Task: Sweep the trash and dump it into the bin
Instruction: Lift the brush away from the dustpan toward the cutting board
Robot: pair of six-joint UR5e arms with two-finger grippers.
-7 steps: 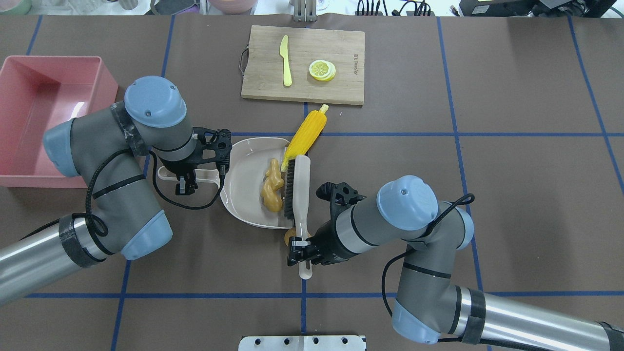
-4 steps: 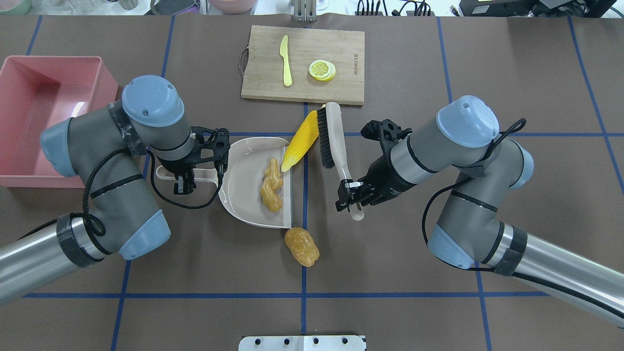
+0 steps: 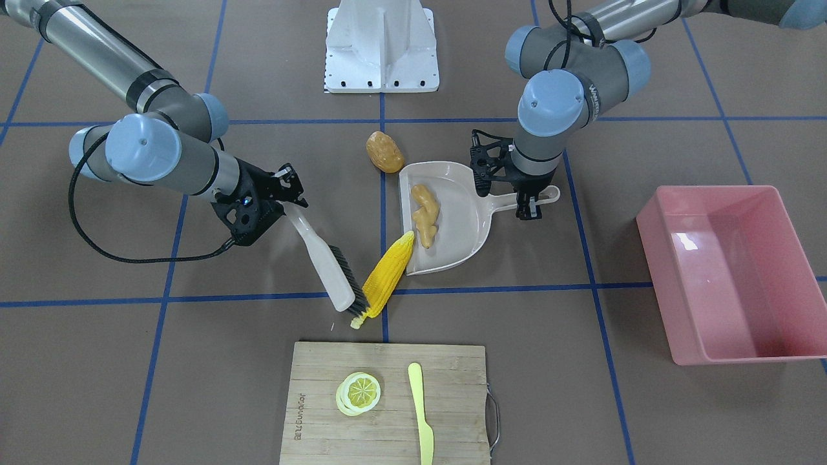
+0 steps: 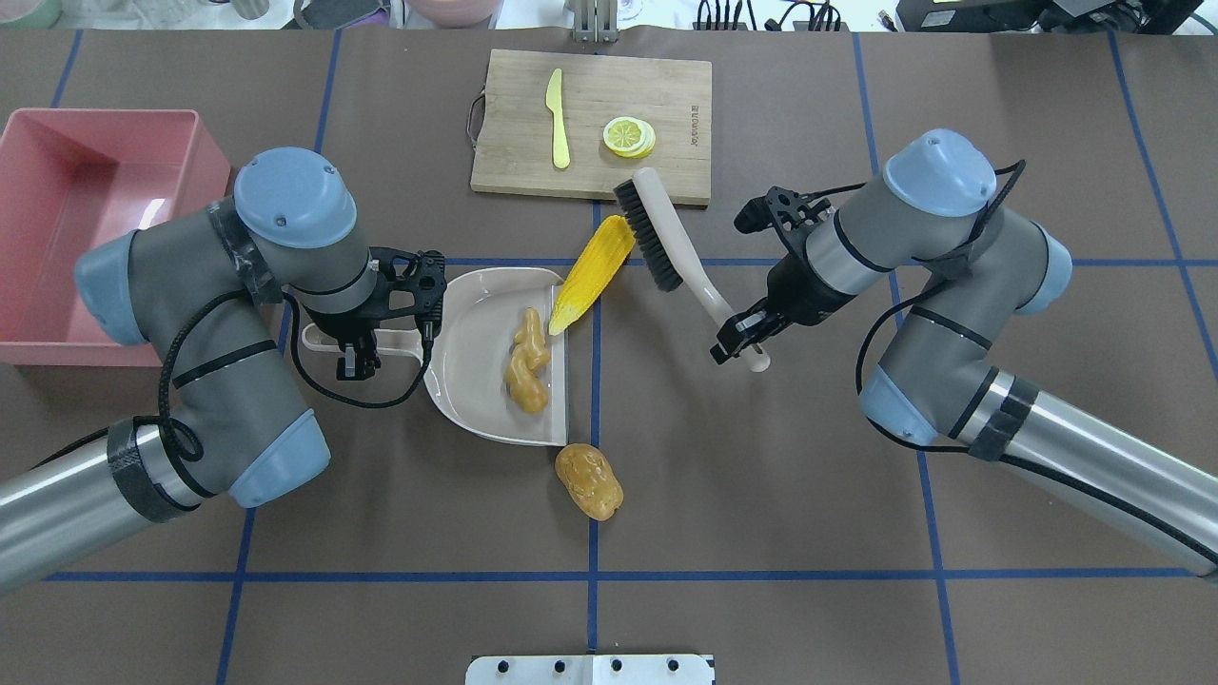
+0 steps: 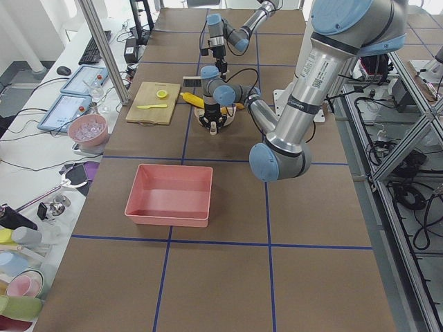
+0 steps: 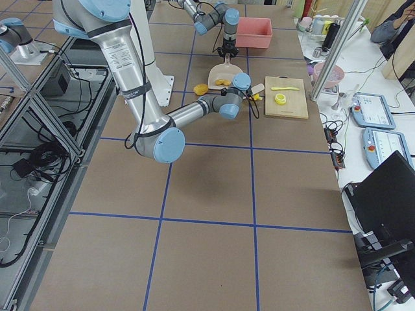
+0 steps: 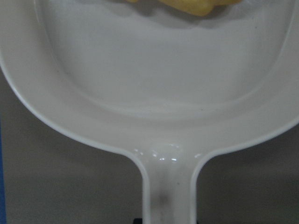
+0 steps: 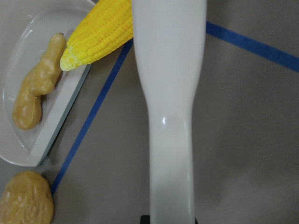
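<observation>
The yellow corn cob (image 4: 595, 273) lies slanted, its near end on the lip of the beige dustpan (image 4: 476, 323). The tan ginger root (image 4: 528, 362) lies inside the pan. The brown potato (image 4: 590, 480) sits on the table just outside the pan's near corner. My left gripper (image 4: 354, 360) is shut on the dustpan's handle. My right gripper (image 4: 740, 344) is shut on the handle of a beige brush (image 4: 657, 228), whose black bristles stand against the corn's far end (image 3: 362, 297). The pink bin (image 4: 105, 114) stands empty at the far left.
A bamboo cutting board (image 4: 666, 86) with a pale yellow knife (image 4: 557, 119) and a lemon slice (image 4: 628, 136) lies just beyond the brush head. Blue tape lines cross the brown table. A white mount plate (image 4: 590, 669) is at the near edge.
My right arm has swung the brush from the dustpan's mouth away and to the right, then set it slanted behind the corn's far end. The potato is now uncovered. The left arm has held still.
</observation>
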